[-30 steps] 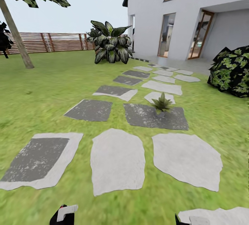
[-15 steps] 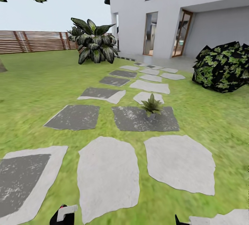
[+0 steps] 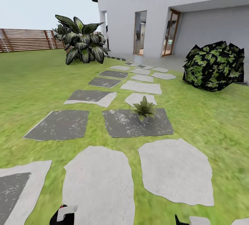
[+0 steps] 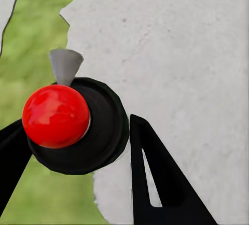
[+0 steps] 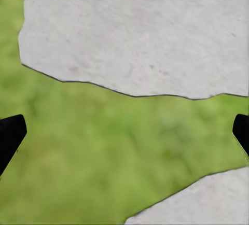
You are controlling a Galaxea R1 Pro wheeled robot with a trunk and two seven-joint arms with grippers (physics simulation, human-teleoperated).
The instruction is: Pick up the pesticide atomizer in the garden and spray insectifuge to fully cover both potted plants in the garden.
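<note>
The garden [image 3: 31, 80] is a green lawn crossed by grey stepping stones [image 3: 138, 87], with a slatted wooden fence [image 3: 24, 40] far left and a white house [image 3: 180, 14] far right. A large broad-leaved shrub [image 3: 81, 43] stands far left of the path; a dark leafy bush [image 3: 212, 66] sits right. One potted plant [image 3: 144, 109] rests on a dark stone [image 3: 136, 123] at mid-path.

Left gripper [image 4: 78, 147]: the wrist view shows its jaws closed on the pesticide atomizer [image 4: 70, 124], seen end-on with a red cap, above a pale stone [image 4: 176, 54]. In the head view, the atomizer's trigger head shows at the near edge.

Right gripper [image 5: 124, 131]: jaws spread wide, holding nothing, above grass and stone edges.
</note>
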